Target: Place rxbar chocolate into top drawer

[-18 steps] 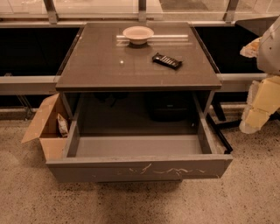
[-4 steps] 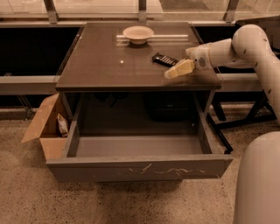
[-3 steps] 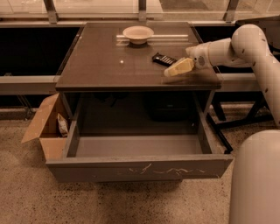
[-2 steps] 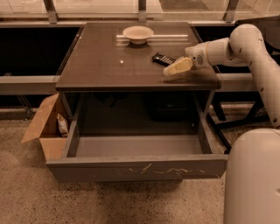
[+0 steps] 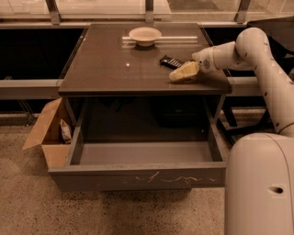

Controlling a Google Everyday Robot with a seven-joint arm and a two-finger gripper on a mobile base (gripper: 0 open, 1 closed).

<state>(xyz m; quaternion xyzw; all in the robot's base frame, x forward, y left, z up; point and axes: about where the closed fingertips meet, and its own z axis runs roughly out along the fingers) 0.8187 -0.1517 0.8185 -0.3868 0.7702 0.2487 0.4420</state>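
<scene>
The top drawer [image 5: 138, 176] stands pulled out below the surface [image 5: 110, 69], over whose right part the claw [image 5: 183, 72], clenched or released one cannot tell, sits low just beside the rxbar chocolate [image 5: 170, 61] lying flat there

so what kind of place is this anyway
Probably a lab or office test corner by a window wall: speckled stone floor, window frames behind, an open brown cardboard box beside a brown-topped table. The robot's pale gripper is low over the table top, next to a black-wrapped bar.
</scene>
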